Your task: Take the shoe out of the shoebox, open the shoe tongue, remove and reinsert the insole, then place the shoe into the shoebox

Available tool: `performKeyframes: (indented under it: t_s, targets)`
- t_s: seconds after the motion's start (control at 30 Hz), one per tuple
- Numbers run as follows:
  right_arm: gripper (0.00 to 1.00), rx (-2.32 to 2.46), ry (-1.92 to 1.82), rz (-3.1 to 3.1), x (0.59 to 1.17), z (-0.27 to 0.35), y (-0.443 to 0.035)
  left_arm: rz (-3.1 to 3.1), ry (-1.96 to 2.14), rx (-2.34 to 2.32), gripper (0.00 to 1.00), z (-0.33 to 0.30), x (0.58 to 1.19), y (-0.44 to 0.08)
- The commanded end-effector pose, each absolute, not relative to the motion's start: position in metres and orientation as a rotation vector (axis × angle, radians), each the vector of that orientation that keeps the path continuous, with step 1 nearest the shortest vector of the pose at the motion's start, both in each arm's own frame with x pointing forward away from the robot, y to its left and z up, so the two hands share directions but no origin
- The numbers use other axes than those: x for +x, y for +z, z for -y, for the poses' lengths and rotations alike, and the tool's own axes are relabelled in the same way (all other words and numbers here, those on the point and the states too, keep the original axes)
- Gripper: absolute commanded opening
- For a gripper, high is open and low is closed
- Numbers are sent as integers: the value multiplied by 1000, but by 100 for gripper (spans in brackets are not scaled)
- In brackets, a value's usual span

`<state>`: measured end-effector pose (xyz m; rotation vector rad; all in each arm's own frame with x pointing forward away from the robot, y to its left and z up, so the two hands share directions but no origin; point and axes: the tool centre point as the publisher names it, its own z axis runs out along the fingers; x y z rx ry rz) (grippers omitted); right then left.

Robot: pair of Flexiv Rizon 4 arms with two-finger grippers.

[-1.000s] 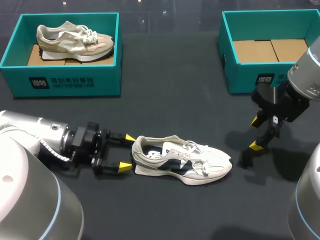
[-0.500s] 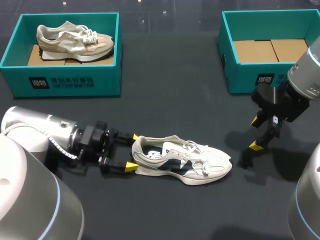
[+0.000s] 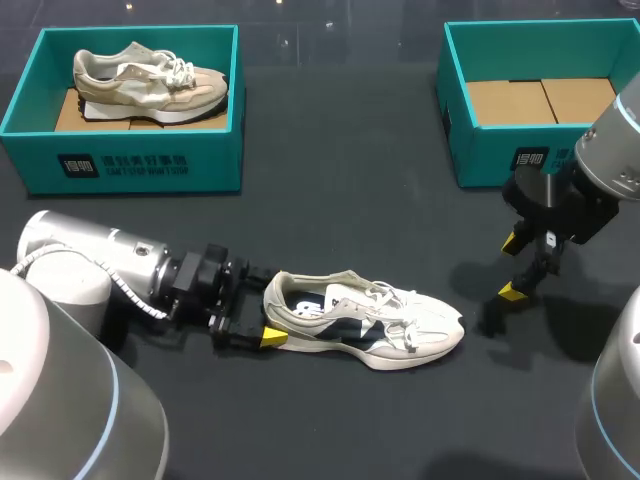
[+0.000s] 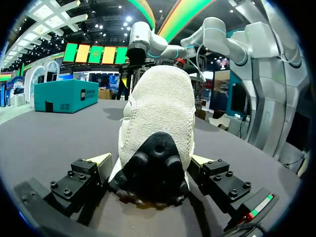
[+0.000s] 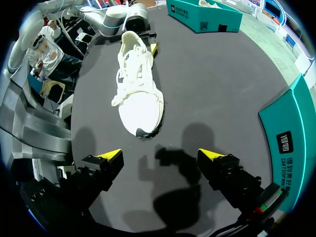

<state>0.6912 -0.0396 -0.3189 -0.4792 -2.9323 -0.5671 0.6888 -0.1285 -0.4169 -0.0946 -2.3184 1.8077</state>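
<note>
The left arm has pushed further in along the desk (image 3: pixel 340 200). A second ago the left pincer (image 3: pixel 272 308) stood just short of the white shoe (image 3: pixel 365 320); now its fingers reach past the heel on both sides. The near yellow tip lies beside the sole and the far one is hidden behind the heel collar. The right arm has not moved.

The left arm lies low and nearly level over the desk, with its wrist pointing along the shoe. In the left wrist view the heel sits between the spread fingers, a yellow tip close at each side. I cannot tell whether either tip presses on it. The shoe lies on the desk on its sole, its toe pointing away from that pincer.

The right arm hangs tilted downward, and the right pincer (image 3: pixel 511 266) is above the desk with its fingers wide apart and nothing between them. The shoe's toe lies ahead of it, well apart, and the teal shoebox (image 3: pixel 480 150) is close beside it.
</note>
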Motion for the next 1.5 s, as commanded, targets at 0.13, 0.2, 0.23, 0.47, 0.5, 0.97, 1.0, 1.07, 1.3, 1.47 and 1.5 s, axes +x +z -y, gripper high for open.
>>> performKeyframes:
  t_s: [0.13, 0.2, 0.23, 0.47, 0.5, 0.97, 1.0, 1.07, 1.3, 1.47, 1.5]
  targets:
    - [100, -479, -565, 2934, 691, 39, -319, 2326, 1804, -95, 100, 136, 692, -420]
    - [100, -479, -565, 2934, 691, 39, -319, 2323, 1805, -93, 100, 137, 692, -420]
    - [100, -479, -565, 2934, 691, 39, -319, 2322, 1805, -95, 100, 138, 691, -420]
    - [100, -479, -565, 2934, 691, 39, -319, 2317, 1798, -117, 100, 144, 689, -421]
    - [100, -479, -565, 2934, 691, 39, -319, 2316, 1799, -120, 100, 144, 689, -421]
    - [100, -479, -565, 2934, 691, 39, -319, 2281, 1794, -182, 100, 160, 680, -420]
    - [100, -479, -565, 2934, 691, 39, -319, 2281, 1793, -185, 100, 161, 680, -420]
    - [100, -479, -565, 2934, 691, 39, -319, 2282, 1792, -187, 100, 163, 679, -421]
    - [100, -479, -565, 2934, 691, 39, -319, 2293, 1815, -173, 0, 162, 681, -423]
    - [100, -479, -565, 2934, 691, 39, -319, 2304, 1838, -158, 0, 157, 684, -421]
    - [100, -479, -565, 2934, 691, 39, -319, 2306, 1845, -151, 0, 156, 684, -421]
